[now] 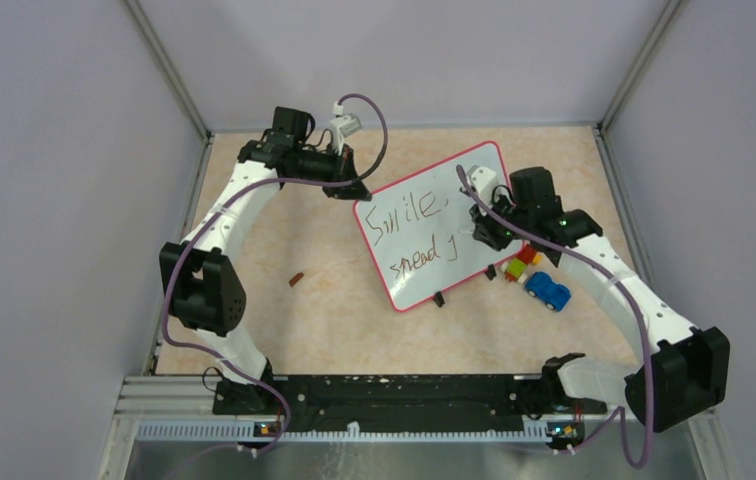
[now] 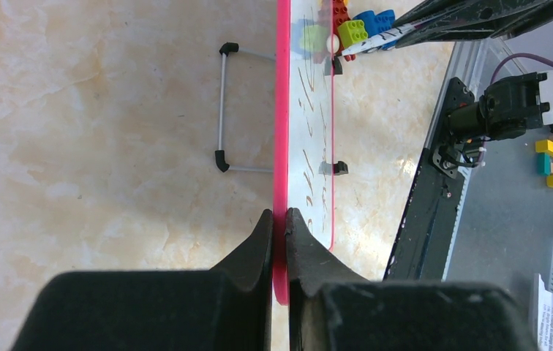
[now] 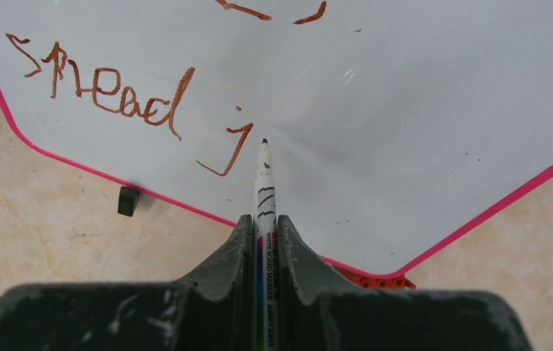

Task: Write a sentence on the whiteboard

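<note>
The whiteboard (image 1: 424, 280), white with a red-pink rim, stands tilted at the table's middle. The sentence (image 1: 412, 232) on it reads "Smile," above "spread j" in brownish-red. My left gripper (image 1: 354, 190) is shut on the board's top left corner; in the left wrist view the fingers (image 2: 279, 216) pinch the pink rim (image 2: 281, 110). My right gripper (image 1: 489, 235) is shut on a white whiteboard marker (image 3: 263, 183). The marker's tip points at the board just right of the "j" (image 3: 230, 150), after "spread" (image 3: 105, 91). I cannot tell whether the tip touches.
Coloured toy bricks (image 1: 521, 263) and a blue toy car (image 1: 548, 291) lie just right of the board's lower corner. A small brown piece (image 1: 297, 279) lies on the table at the left. The board's wire stand (image 2: 222, 110) shows behind it. Grey walls enclose the table.
</note>
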